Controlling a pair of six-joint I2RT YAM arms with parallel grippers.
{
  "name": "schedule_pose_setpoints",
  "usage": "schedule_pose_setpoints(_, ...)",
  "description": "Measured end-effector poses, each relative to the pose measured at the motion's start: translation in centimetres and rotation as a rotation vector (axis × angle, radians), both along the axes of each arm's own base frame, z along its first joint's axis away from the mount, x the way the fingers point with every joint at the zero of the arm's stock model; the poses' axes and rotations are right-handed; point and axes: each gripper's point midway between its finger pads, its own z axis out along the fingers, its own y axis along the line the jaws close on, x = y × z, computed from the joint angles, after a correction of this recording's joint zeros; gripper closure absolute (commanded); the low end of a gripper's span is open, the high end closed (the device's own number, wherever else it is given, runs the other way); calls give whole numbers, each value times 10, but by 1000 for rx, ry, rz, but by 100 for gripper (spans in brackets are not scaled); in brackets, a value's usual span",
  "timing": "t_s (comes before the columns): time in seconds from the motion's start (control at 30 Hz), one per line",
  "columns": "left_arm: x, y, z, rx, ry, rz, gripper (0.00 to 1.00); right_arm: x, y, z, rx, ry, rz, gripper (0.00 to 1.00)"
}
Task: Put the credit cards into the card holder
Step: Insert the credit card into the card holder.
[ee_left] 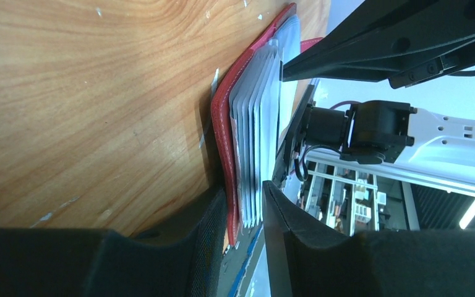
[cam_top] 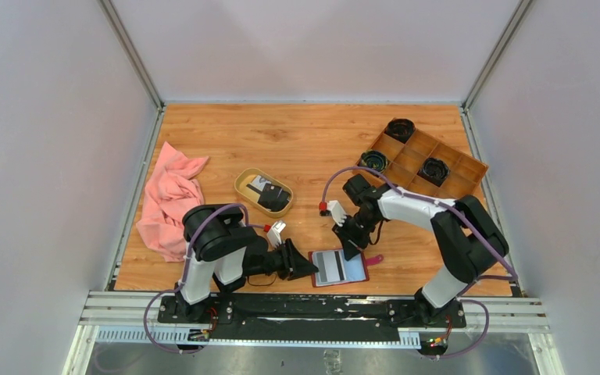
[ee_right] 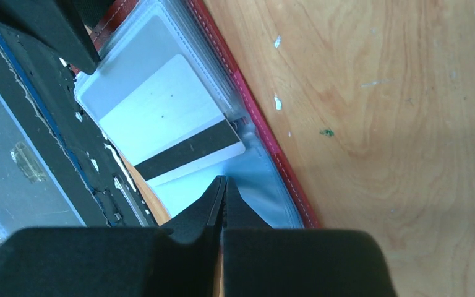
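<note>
- Two arms converge on the card holder, which lies open and flat with its clear pockets facing up.
- The left gripper has the holder's left end. Its jaws are part-closed, one finger under the red cover and the other on top of the fanned pockets, pinning that end down.
- The right gripper comes at the holder from its far-right side, jaws pressed fully together with nothing between them. It's a blunt poker here, not a pincer.
- One white striped card sits at the holder's top pocket, apparently partway into the sleeve. How deep it goes is hard to tell through the plastic.
- Key relation: the card lies directly ahead of the right gripper's closed tips, with its long striped edge broadside to them. The tips are just beside that edge, toward its right-hand corner, and contact or a sliver of gap can't be called.
- So the likely job is a nudge across the card's short axis, toward the end of the holder the left gripper braces. The right arm is the nearer one for it, while the left serves as anchor.
- Off-centre tips could swing the card round rather than slide it straight.
- Spare cards wait in the oval tan dish, beyond the holder and to its left, well apart from it. The task looks only partly done.
</note>
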Motion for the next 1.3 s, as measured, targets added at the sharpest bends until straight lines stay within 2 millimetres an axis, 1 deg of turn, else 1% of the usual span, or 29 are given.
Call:
schedule_pose_setpoints(0.4,0,0,-1,-1,16,4,65,-7,15,0,-13,56,54,100)
schedule_pose_setpoints(0.97,-3,-1,0,-4,22,-11,63,-25,42,9,93,254,31,100)
schedule_pose_setpoints(1.17,-3,-1,0,-6,25,-11,62,-27,46,12,113,280,26,100)
schedule_pose_setpoints(1.23,-3,-1,0,-6,25,-10,61,-25,45,13,116,271,26,95)
schedule_pose_setpoints(1.27,-3,-1,0,-7,25,-10,61,-23,44,13,111,250,31,87)
schedule_pose_setpoints(1.3,-3,-1,0,-6,26,-9,61,-20,42,14,104,221,38,77)
